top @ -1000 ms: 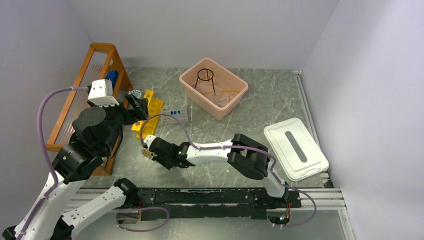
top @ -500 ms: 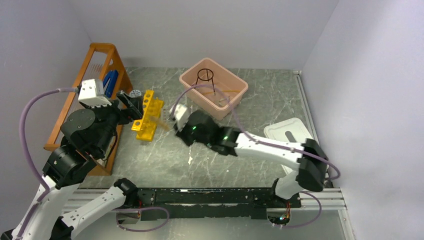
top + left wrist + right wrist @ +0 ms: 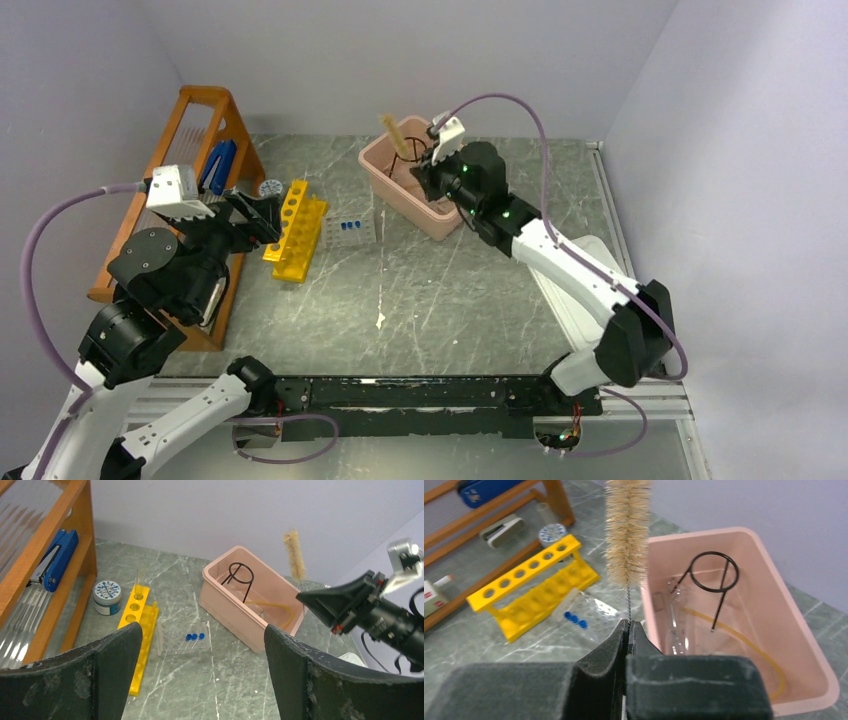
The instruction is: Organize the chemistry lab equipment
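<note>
Far left, against the wall: wooden shelf rack (image 3: 205,100), with a blue stapler-like tool (image 3: 55,557) on one shelf. Just right of that, left gripper (image 3: 200,645), spread to full width, gripping nothing, hovering above the table and facing right. Beyond its fingers, a small round jar (image 3: 107,596) just beside the far end of the yellow tube rack (image 3: 136,630), which lies on the table running near to far. Just right of the rack, three small blue pieces, side by side in a clear plastic rack with rows of holes, on the table. Farther right and farther back, pink tub (image 3: 225,615), with the black wire tripod (image 3: 720,597) upright inside and tan rubber tubing (image 3: 744,640) curving along the bottom; other clear pieces in there too blurred to name. Above the tub's left side, right gripper (image 3: 628,630), clamped tight on the wire stem of the brown-bristle wire brush (image 3: 626,530), bristle head pointing up, raised clear of the tub.
</note>
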Tool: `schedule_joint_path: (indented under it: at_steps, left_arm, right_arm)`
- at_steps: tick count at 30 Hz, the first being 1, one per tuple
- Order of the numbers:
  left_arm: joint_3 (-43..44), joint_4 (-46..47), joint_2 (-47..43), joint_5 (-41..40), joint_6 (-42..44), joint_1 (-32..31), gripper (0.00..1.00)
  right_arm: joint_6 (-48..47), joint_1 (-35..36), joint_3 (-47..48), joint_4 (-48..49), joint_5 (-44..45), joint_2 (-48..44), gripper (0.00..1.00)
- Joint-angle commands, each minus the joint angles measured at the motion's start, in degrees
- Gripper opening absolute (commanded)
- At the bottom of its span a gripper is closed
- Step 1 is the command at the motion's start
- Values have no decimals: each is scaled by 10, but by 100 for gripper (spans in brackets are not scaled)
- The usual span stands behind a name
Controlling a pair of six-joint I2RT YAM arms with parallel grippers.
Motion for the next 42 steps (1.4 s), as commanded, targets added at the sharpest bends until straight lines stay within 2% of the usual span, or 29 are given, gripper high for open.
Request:
schedule_joint_path:
  at_steps: [1,6,12,22,23,25,32,42]
  left_arm:
    - [-17,10,4,19,-3,1,95]
    - [-22,8,10,24,-5,1,95]
    - [-31,10,14,29,-8,1,95]
    - [-44,11,26,46,-13,1,95]
    - [-46,11,28,49,-15,1,95]
    - [-54,15,30,54,-17,1,95]
    - [-68,33,50,71,-8,1,95]
    - [-98,57,57,95,-16,1,95]
  right_arm:
    - [-14,-81,43,4,-108,48,0]
    - [-37,-123,98,-33,-184,117,0]
    - [-77,-139,154,-103,-226,203,0]
    - [-108,-140,240,-191,-226,315,0]
    - [-107,-140,245,-195,-223,322,2]
    - [-97,-140,258,-206,-216,333,11]
    - [-56,-140,280,-212,-199,328,31]
    - [51,-148,238,-173,-148,222,37]
